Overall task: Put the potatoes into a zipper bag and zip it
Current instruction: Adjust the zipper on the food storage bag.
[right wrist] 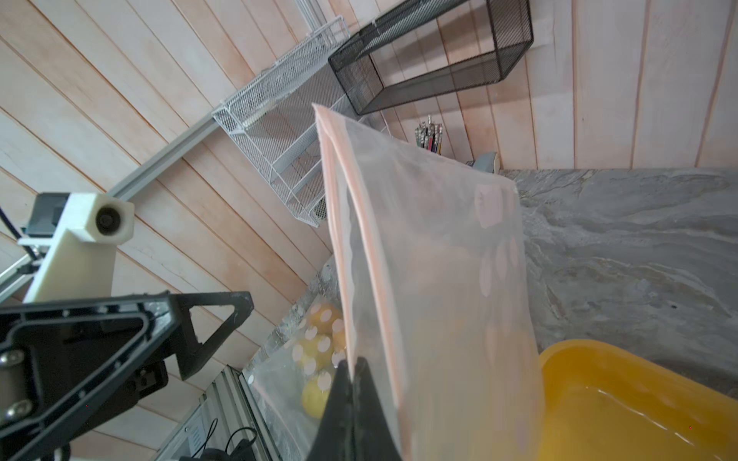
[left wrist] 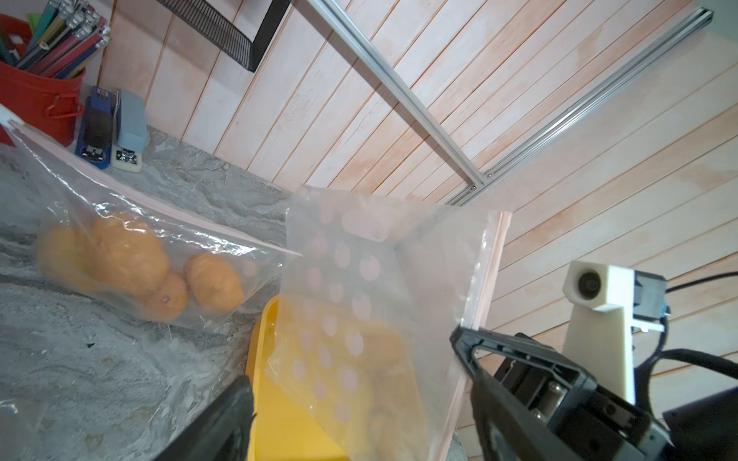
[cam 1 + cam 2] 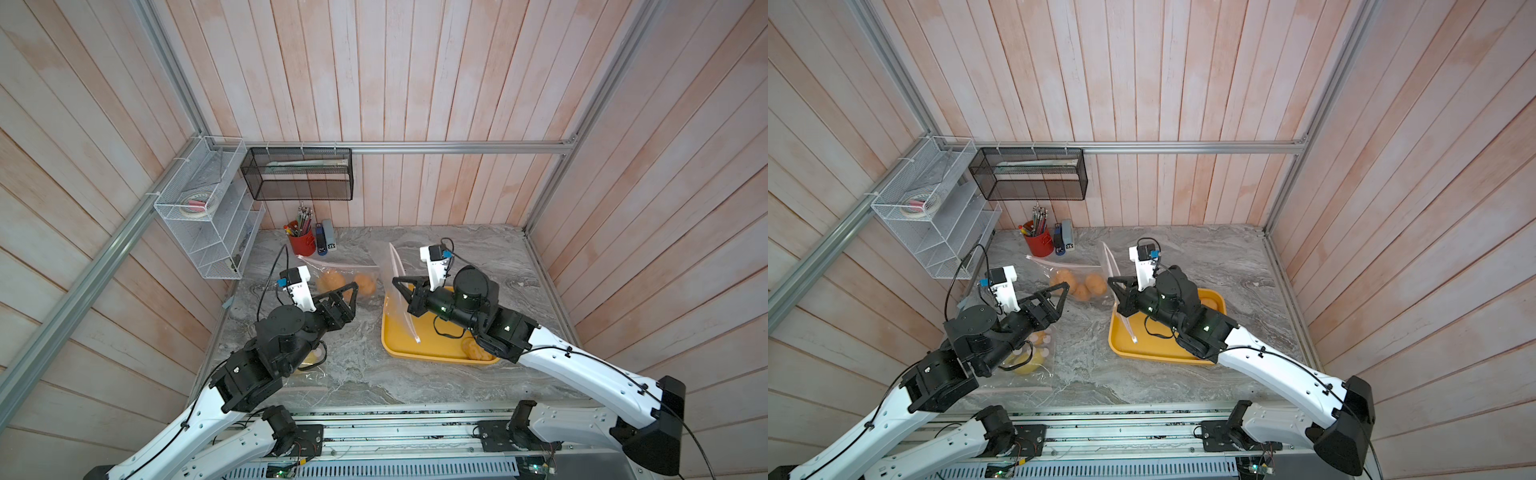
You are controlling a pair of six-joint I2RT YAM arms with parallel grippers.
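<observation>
- Gripping the pink zipper strip of a clear zipper bag [image 1: 439, 279], the right tool [image 1: 354, 365] is clenched, its jaws pressed together on the plastic.
- The bag stands on edge in the air, rising above that tool, and its lower end hangs over the yellow tray [image 3: 415, 351] directly beneath the tool.
- Tan potatoes lie in the tray behind the right tool, partly hidden under its arm.
- The left tool [image 3: 349, 297] is released, jaws spread wide and grasping nothing.
- Just ahead of its tips, several orange potatoes [image 2: 127, 255] lie inside a second bag [image 2: 72, 179] flat on the bench [image 3: 478, 257].
- Behind the left tool, under its arm, yellow potatoes [image 3: 1034, 357] sit in a third bag [image 3: 1025, 384].
</observation>
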